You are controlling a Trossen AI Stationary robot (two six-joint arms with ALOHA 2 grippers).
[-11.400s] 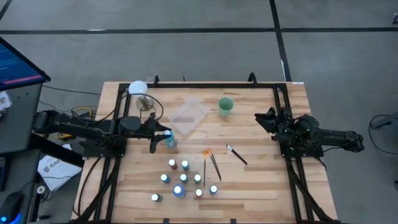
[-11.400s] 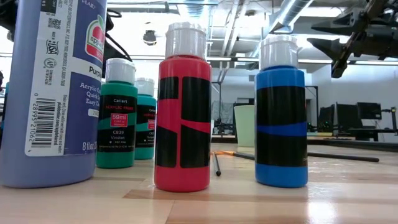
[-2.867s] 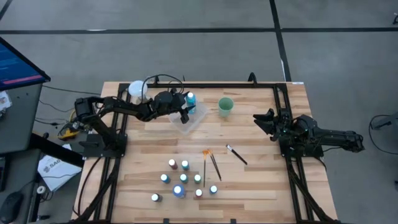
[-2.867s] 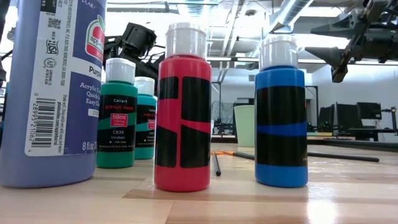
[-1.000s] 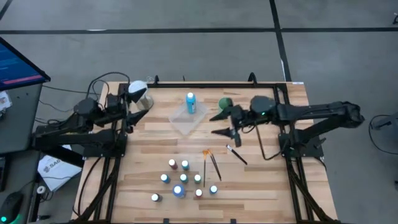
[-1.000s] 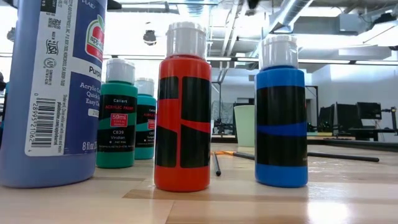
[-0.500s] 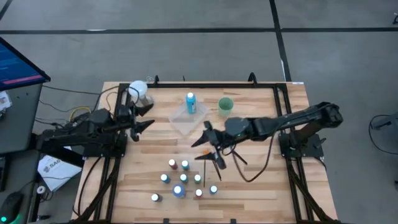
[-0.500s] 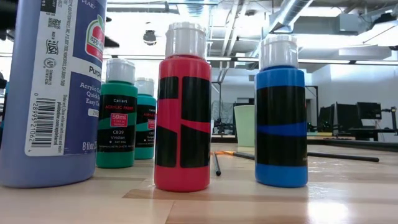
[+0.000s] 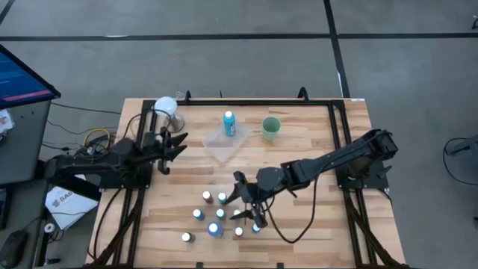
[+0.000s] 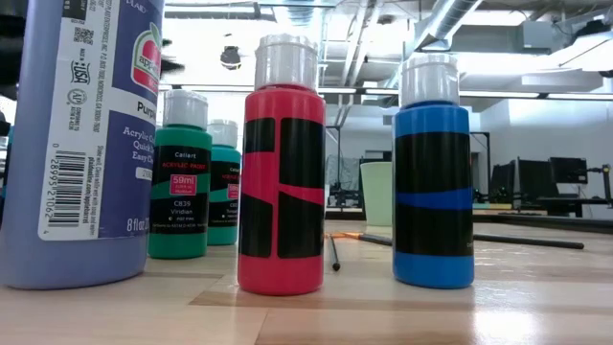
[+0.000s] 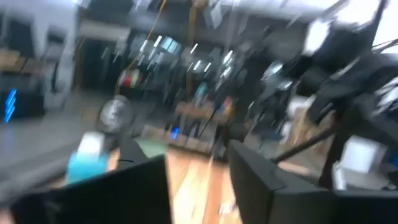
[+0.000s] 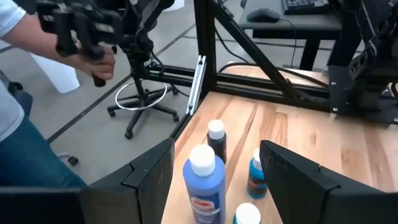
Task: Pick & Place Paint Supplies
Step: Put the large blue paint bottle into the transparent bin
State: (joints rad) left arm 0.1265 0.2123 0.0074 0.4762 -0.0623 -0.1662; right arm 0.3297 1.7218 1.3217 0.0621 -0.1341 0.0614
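Blue tall bottle (image 12: 203, 180) stands just ahead of right end effector (image 9: 243, 203), fingers apart, presumably lined up for a grasp | small capped bottles (image 9: 222, 198) cluster around it | left end effector (image 9: 176, 144) waits apart at bench (image 9: 314, 224) edge, fingers nearly closed

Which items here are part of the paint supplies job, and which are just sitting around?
Job:
small paint bottles
blue bottle standing in the tray
big blue bottle
brushes
right end effector, open over the cluster

Lying about:
green cup
clear tray
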